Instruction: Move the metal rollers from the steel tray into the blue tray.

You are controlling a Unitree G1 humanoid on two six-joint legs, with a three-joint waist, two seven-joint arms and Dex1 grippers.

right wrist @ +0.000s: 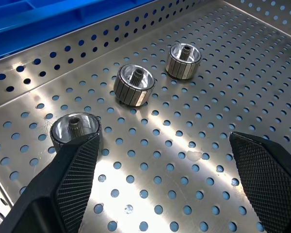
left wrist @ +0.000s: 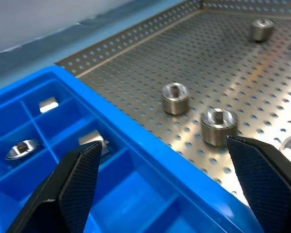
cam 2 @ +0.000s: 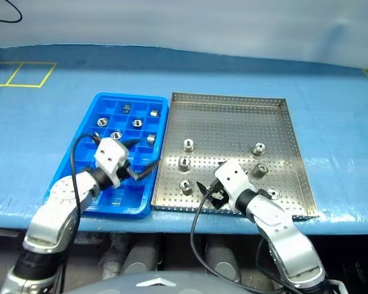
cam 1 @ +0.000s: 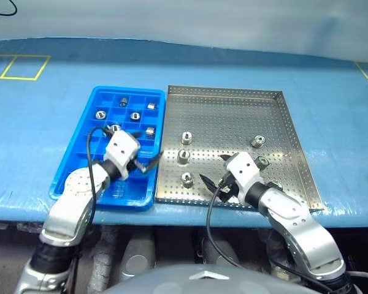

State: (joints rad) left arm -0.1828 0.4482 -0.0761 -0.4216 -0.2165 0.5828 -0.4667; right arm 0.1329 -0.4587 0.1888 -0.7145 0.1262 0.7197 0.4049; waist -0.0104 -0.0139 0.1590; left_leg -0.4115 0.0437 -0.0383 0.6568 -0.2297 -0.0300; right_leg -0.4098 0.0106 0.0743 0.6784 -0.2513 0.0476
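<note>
Metal rollers [right wrist: 134, 84], ribbed shiny cylinders with hollow centres, stand on the perforated steel tray [cam 1: 233, 116]; others sit in the gridded blue tray [cam 1: 80, 160]. Both pincers, left [cam 1: 141, 149] and right [cam 1: 213, 169], gape wide and empty.

Bright, even overhead light washes the steel tray [right wrist: 194, 160], throwing white glare across its perforated floor; the nearest claw fingers [right wrist: 70, 187] loom soft and slightly blurred beside it.
</note>
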